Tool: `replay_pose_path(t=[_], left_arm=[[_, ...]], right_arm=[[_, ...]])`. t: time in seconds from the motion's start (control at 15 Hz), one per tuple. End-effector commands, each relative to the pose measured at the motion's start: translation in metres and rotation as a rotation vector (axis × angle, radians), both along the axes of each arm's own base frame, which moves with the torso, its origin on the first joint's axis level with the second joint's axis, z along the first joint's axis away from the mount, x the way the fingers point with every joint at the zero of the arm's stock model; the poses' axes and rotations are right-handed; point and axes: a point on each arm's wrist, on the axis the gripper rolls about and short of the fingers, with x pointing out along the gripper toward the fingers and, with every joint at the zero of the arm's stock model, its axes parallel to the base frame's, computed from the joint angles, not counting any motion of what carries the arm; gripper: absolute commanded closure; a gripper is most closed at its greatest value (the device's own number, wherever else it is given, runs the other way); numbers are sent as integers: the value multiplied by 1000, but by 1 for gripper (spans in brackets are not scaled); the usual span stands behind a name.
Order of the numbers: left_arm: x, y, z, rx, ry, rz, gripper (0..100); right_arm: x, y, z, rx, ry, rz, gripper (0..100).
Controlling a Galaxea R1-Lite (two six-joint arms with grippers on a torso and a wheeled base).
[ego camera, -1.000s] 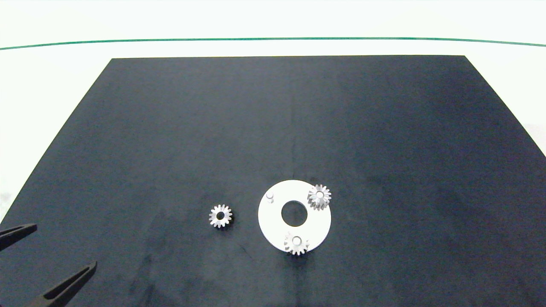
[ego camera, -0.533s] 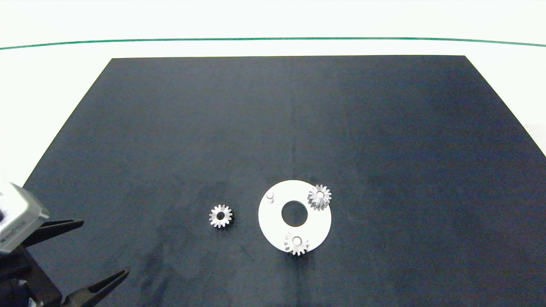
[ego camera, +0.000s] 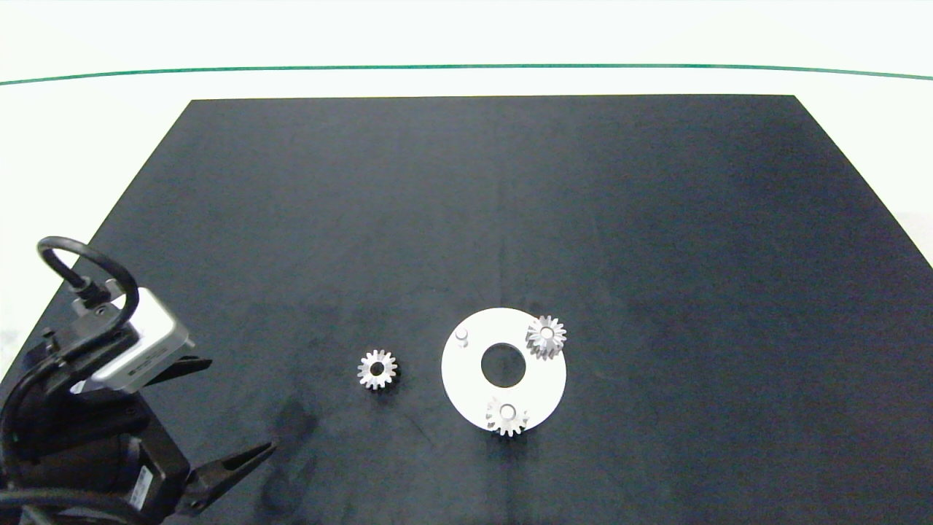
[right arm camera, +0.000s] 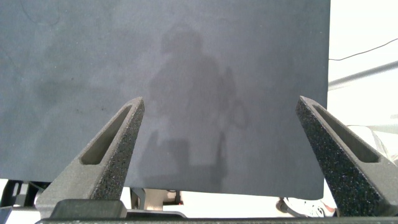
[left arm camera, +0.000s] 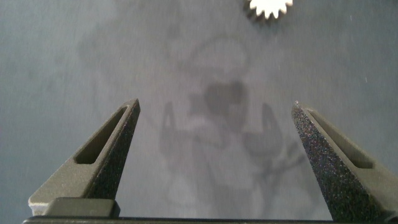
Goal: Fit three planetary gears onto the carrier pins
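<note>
While two pins already carry gears, the third stands bare, so the job reads as two-thirds done.
Carrier: white disc point(ego camera: 466, 379) lies flat on the dark mat point(ego camera: 656, 219), near the desk's front edge, about mid-width.
Seated gears: far-right gear point(ego camera: 546, 336) sits on its pin at the disc's far right rim; front gear point(ego camera: 506, 415) sits on its pin at the disc's front rim.
Bare pin: empty pin point(ego camera: 461, 335) stands on the disc's far left side.
Loose gear: third gear point(ego camera: 377, 370) lies flat on the mat just left of the disc, apart from it; its teeth show at the edge of the left wrist view point(left arm camera: 270, 7).
Left gripper point(ego camera: 233, 408): near the desk's front-left corner, fingers spread wide, empty, pointing toward the loose gear but well short of it.
Right gripper point(right arm camera: 221, 149): out of the head view, fingers spread wide over the mat's edge, holding nothing.
Left to do: judged, pick up the loose gear and seat it on the bare pin.
</note>
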Motion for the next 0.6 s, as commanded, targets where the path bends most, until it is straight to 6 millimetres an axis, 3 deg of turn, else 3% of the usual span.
replay_pose_path(t=[0.07,0.6], left_arm=[[37,-23,-9,22,36,-36,0],[55,-54,-23,30,51,-120,0]], right_arm=[[-3,-1,-2,-1,-6,-2,0],[-4,-1,-7,-1,-3,-3,0]])
